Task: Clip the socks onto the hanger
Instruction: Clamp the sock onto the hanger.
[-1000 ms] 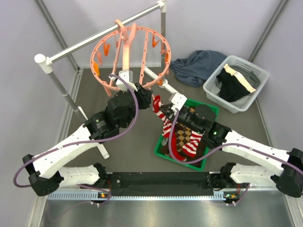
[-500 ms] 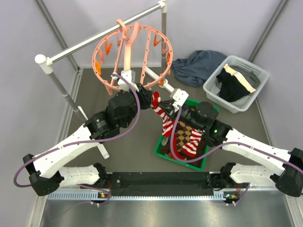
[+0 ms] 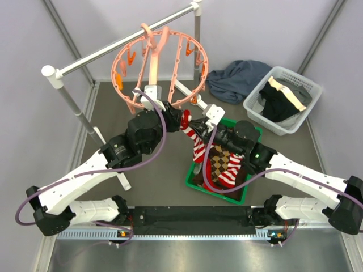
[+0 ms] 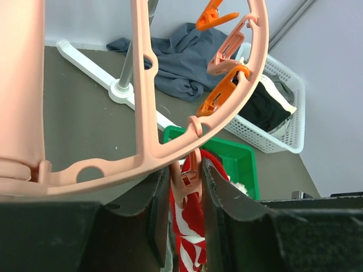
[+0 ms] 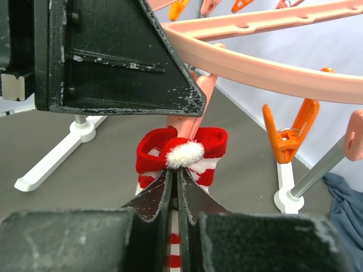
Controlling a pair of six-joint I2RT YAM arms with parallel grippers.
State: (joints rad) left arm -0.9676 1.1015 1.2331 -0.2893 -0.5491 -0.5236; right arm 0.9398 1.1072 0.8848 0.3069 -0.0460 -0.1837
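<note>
The salmon-pink hanger (image 3: 201, 61) hangs from the grey rail. My left gripper (image 3: 172, 113) is shut on one of its pink clips (image 4: 190, 178) at the ring's near edge. My right gripper (image 3: 197, 124) is shut on the cuff of a red-and-white striped sock (image 3: 198, 146) and holds it up right below that clip. The cuff and its white pompom (image 5: 184, 153) sit just under the clip (image 5: 199, 93). In the left wrist view the sock (image 4: 191, 226) hangs between my fingers (image 4: 156, 204). More socks, one argyle (image 3: 220, 162), lie in the green bin (image 3: 222, 196).
A dark blue-grey cloth (image 3: 238, 79) lies at the back right beside a white basket (image 3: 295, 76) holding black and cream garments. The rail's white stand feet (image 3: 184, 90) reach across the floor under the hanger. Orange clips (image 5: 289, 133) hang along the ring.
My right gripper has lifted the striped sock's cuff up and left, closer to the clip held by my left gripper. The hanger has swung slightly.
</note>
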